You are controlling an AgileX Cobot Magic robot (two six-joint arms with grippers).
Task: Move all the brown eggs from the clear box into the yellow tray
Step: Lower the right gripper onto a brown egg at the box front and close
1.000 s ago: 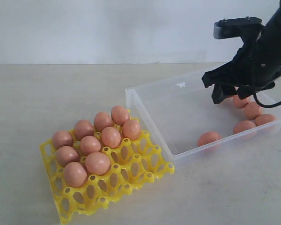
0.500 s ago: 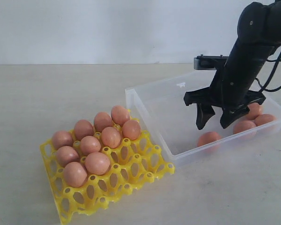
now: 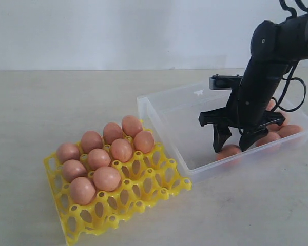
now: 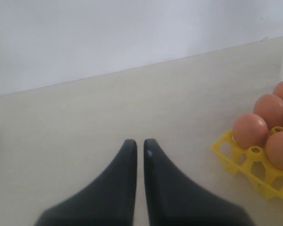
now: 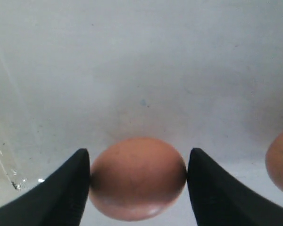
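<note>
The yellow tray (image 3: 143, 197) sits front left with several brown eggs (image 3: 107, 178) filling its back rows. Right of it stands the clear box (image 3: 164, 110), holding a few more brown eggs (image 3: 290, 129) at its right end. My right gripper (image 3: 231, 148) is lowered into the box, open, with one finger on each side of a lone egg (image 3: 229, 152) near the front wall. In the right wrist view that egg (image 5: 138, 178) fills the gap of the gripper (image 5: 138, 152). My left gripper (image 4: 139, 143) is shut over bare table, with the tray's corner (image 4: 236, 157) off to one side.
The box's low front wall (image 3: 220, 169) runs just in front of the straddled egg. Another egg (image 5: 282, 162) lies close beside the right gripper. The tray's front cups (image 3: 128, 202) are unfilled. A pale wall stands behind the table.
The right arm swung from above the box's right end leftward and down into the box, and its open fingers have come down around the lone front egg. The tray's eggs have not moved.
</note>
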